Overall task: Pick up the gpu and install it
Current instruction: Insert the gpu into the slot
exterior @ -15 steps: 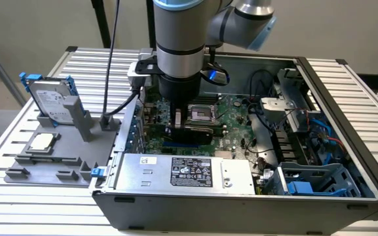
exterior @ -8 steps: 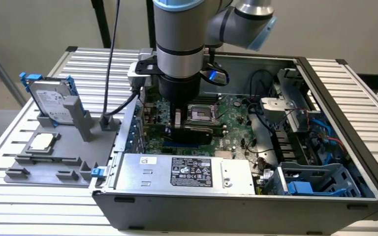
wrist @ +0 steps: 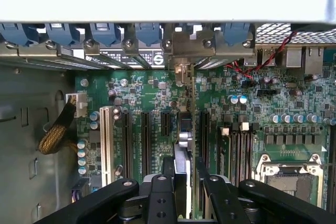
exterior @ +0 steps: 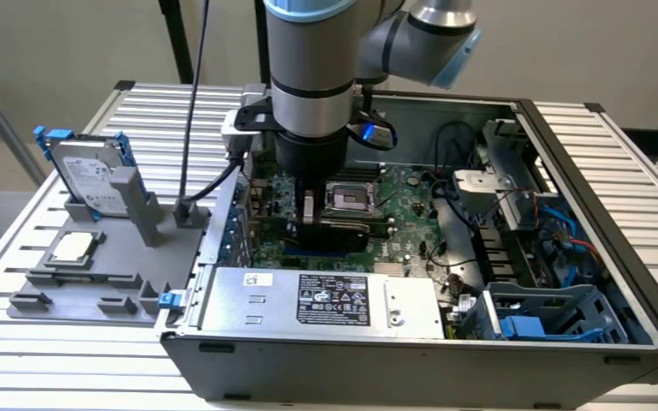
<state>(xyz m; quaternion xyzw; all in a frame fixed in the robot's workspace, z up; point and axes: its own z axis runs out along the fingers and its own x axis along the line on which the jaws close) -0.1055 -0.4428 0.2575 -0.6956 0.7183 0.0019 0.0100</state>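
The white-and-black rating label on the silver metal power supply box carries print too small to read.

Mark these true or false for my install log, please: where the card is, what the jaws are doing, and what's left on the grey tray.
1. The gripper has its jaws closed on the graphics card, held edge-on above the motherboard. True.
2. The card is lying flat on the grey tray. False: it is inside the computer case, over the expansion slots.
3. The hard drive stands upright on the tray. True.
4. The hard drive sits inside the computer case. False: it is outside, toward the exterior view's left.
5. The processor socket on the motherboard is visible beside the arm. True.
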